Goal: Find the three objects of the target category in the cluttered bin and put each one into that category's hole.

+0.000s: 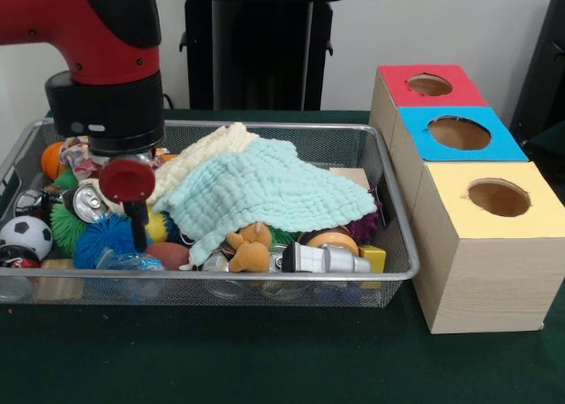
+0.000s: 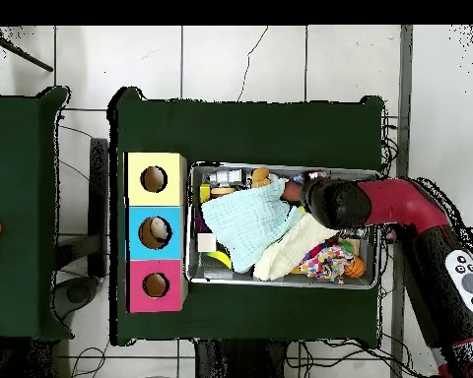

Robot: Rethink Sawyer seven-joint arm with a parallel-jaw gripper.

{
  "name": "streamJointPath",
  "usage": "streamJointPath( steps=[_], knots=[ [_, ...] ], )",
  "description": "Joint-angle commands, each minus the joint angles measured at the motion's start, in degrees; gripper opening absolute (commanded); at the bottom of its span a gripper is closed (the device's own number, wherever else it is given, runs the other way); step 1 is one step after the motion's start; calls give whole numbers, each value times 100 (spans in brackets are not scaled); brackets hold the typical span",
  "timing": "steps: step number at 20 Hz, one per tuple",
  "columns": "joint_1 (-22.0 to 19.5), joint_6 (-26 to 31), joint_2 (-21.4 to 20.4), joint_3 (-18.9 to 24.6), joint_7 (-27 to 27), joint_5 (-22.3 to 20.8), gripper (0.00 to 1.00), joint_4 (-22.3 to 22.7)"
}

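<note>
While the gripper (image 1: pixel 139 232) dips into the bin (image 1: pixel 399 245) at its left end — I cannot tell its state — cloths still bury the clutter; rightward, the blue box's hole (image 2: pixel 156 232) seems to hold something — two probably remain.

1. The arm (image 1: pixel 106 60) is hanging over the left part of the bin (image 1: pixel 402 245), and it is blocking the way down to the cans and balls there.
2. The mint cloth (image 1: pixel 265 192) and the cream cloth (image 1: pixel 207 157) are covering the middle of the bin (things under them are hidden).
3. The three boxes' holes, red (image 1: pixel 430 85), blue (image 1: pixel 459 132) and yellow (image 1: pixel 499 197), are standing open from above.
4. The green table (image 1: pixel 221 360) in front of the bin is giving free room.
</note>
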Motion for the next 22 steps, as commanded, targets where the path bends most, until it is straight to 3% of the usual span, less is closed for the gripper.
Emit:
streamJointPath(
  steps=[1, 5, 13, 22],
  knots=[
    [-58, 974, -458, 175, -1359, 170, 100, -334],
    [-78, 939, -531, 223, -1207, 241, 100, -223],
    [31, -112, 419, 71, -532, -124, 100, -125],
    [21, -105, 627, 103, -724, -126, 100, -319]
  ],
)
